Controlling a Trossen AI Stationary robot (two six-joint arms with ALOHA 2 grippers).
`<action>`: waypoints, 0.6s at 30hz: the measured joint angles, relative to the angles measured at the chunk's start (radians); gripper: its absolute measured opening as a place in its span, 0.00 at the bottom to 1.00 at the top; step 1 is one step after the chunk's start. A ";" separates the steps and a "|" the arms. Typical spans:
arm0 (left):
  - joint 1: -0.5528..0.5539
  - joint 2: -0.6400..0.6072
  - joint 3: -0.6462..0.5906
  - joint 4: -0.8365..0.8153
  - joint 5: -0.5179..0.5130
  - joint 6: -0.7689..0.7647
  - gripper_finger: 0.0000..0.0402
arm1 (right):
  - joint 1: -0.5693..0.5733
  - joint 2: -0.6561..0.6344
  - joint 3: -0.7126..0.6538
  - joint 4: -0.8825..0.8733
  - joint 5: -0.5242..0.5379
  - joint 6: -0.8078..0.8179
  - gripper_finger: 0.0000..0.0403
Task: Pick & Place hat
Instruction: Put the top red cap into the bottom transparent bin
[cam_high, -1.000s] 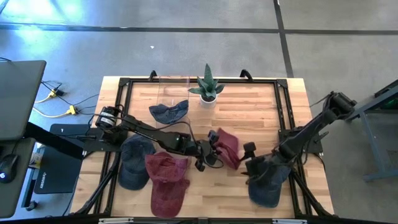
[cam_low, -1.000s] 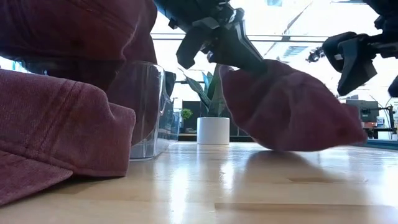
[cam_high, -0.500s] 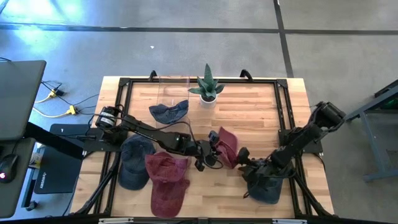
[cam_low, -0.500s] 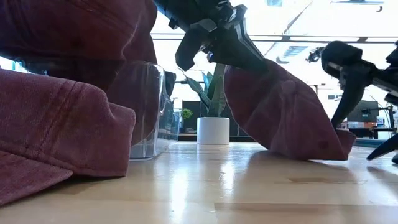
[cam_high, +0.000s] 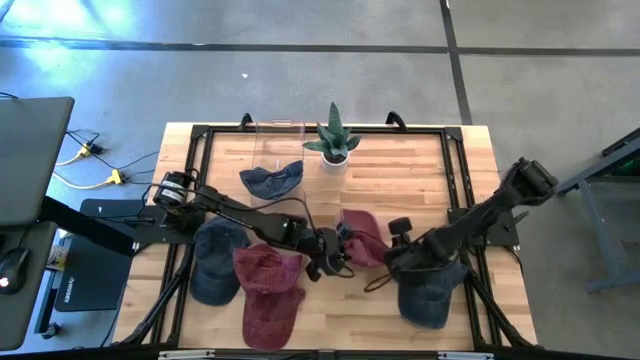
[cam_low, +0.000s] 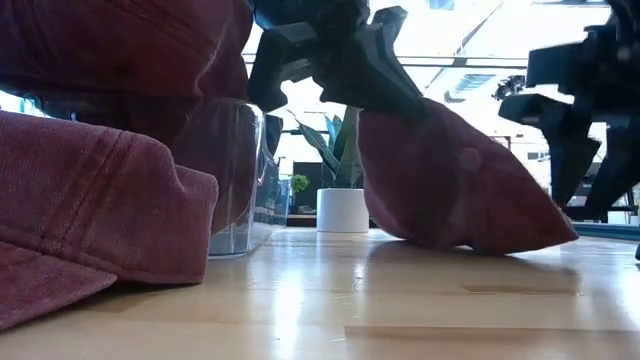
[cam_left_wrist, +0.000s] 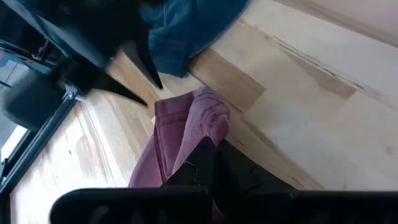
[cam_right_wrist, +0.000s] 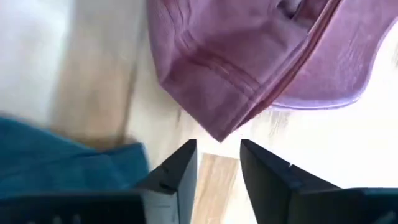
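Observation:
A maroon hat (cam_high: 365, 240) sits near the table's middle, its lower edge (cam_low: 480, 245) on the wood. My left gripper (cam_high: 338, 255) reaches in from the table's left and is shut on the hat's upper left end. My right gripper (cam_right_wrist: 219, 149) comes from the right and points steeply down just right of the hat. Its fingers stand a little apart, with the hat's nearest corner (cam_right_wrist: 217, 134) just beyond their tips. I see no touch there. A blue hat (cam_high: 430, 295) lies under the right arm. My left gripper pinches a bunched fold of the maroon hat's fabric (cam_left_wrist: 196, 134) between its two fingers, at the end nearest the left arm. The fingers slant down from the table's left. The hat tilts down away from the hold, and its far lower edge rests on the table.
A second blue hat (cam_high: 215, 260) and a second maroon hat (cam_high: 268, 295) lie at the near left. A dark blue hat (cam_high: 272, 180) lies by a clear container (cam_high: 278, 145). A potted plant (cam_high: 333, 140) stands at the far middle.
My right gripper has swung toward the maroon hat, tipped from a slant to steeply downward, and its fingers have drawn closer together. My left gripper has turned at the wrist in place. The maroon hat has turned with it and now lies flatter, its lower edge on the table.

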 joint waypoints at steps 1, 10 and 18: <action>0.000 0.000 0.000 -0.002 0.000 0.000 0.00 | -0.004 -0.016 0.006 -0.003 -0.017 0.009 0.28; 0.000 0.000 0.000 0.001 0.030 -0.007 0.00 | -0.113 -0.085 -0.109 0.467 -0.084 0.024 0.17; 0.000 0.000 0.000 -0.004 0.052 -0.031 0.00 | -0.246 -0.027 -0.207 0.505 -0.184 0.070 0.01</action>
